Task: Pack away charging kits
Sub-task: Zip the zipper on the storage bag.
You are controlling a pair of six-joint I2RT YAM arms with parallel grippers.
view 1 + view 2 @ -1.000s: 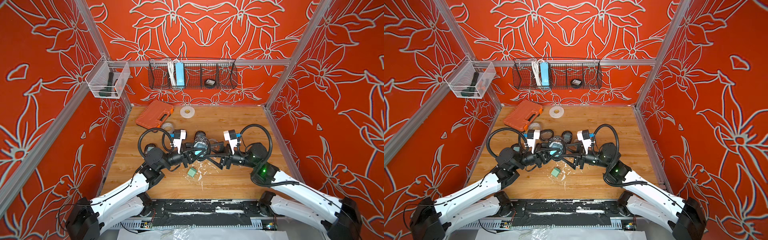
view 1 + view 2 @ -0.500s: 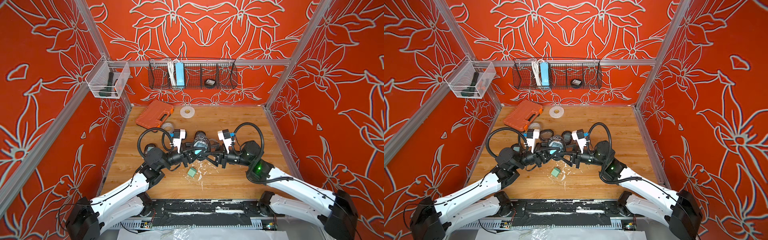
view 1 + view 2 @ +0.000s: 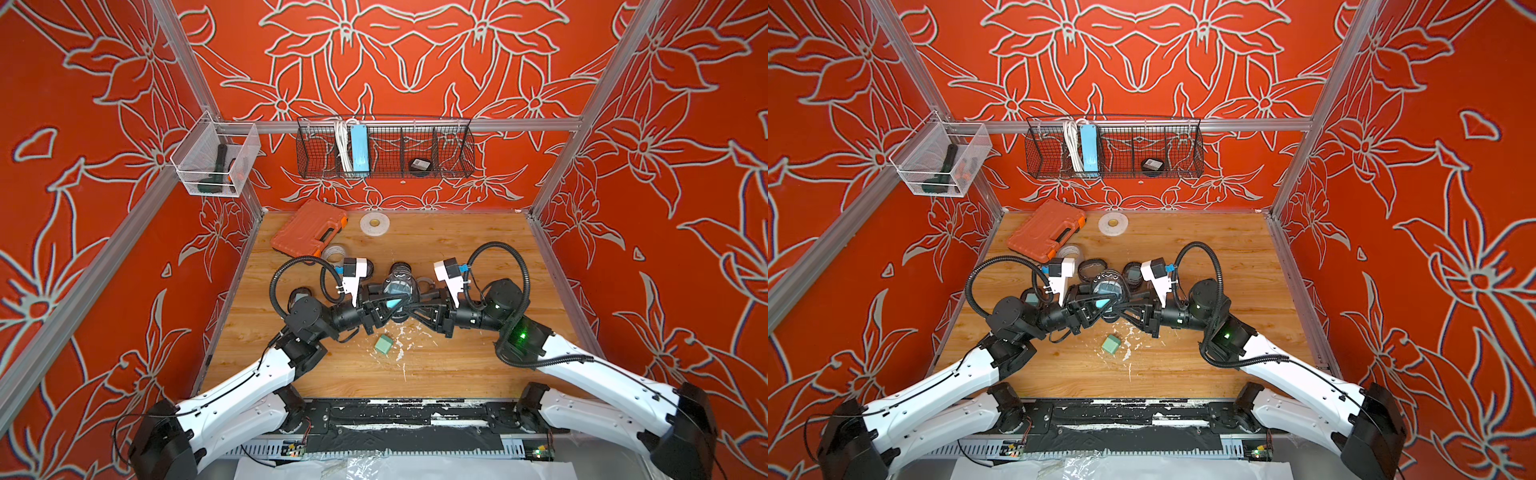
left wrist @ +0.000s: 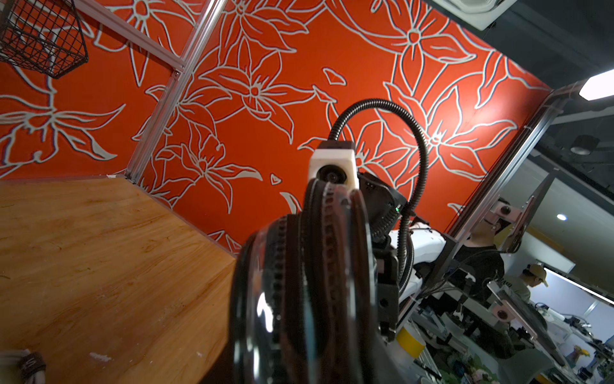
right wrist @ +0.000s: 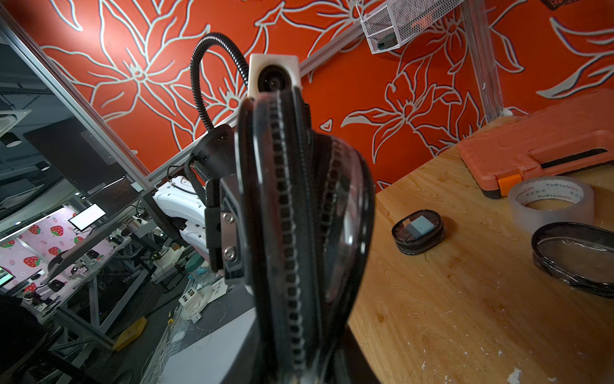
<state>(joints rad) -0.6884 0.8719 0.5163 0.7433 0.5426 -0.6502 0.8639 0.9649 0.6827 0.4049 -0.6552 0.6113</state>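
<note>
An oval black-rimmed, clear-topped pouch (image 3: 398,286) (image 3: 1108,286) hangs above the table's middle with a teal adapter (image 3: 392,302) inside it. My left gripper (image 3: 386,309) reaches it from the left and my right gripper (image 3: 411,309) from the right, and both meet at its near end. Both wrist views show the pouch (image 4: 299,282) (image 5: 289,216) edge-on, unzipped, with its zipper teeth showing; it hides the fingers. The right jaws look closed on it, but I cannot make out the left jaws. A loose teal cube adapter (image 3: 383,345) lies on the table in front.
Another pouch holding an adapter (image 5: 418,231) and an empty pouch (image 5: 574,256) lie on the table behind the arms, near a clear tape roll (image 5: 551,202). Further back are an orange case (image 3: 309,226) and a white tape roll (image 3: 375,223). A wire basket (image 3: 453,151) on the back wall holds a blue power strip (image 3: 359,147).
My right gripper moved left to the pouch and closed on it. The left arm stayed in place with the pouch.
</note>
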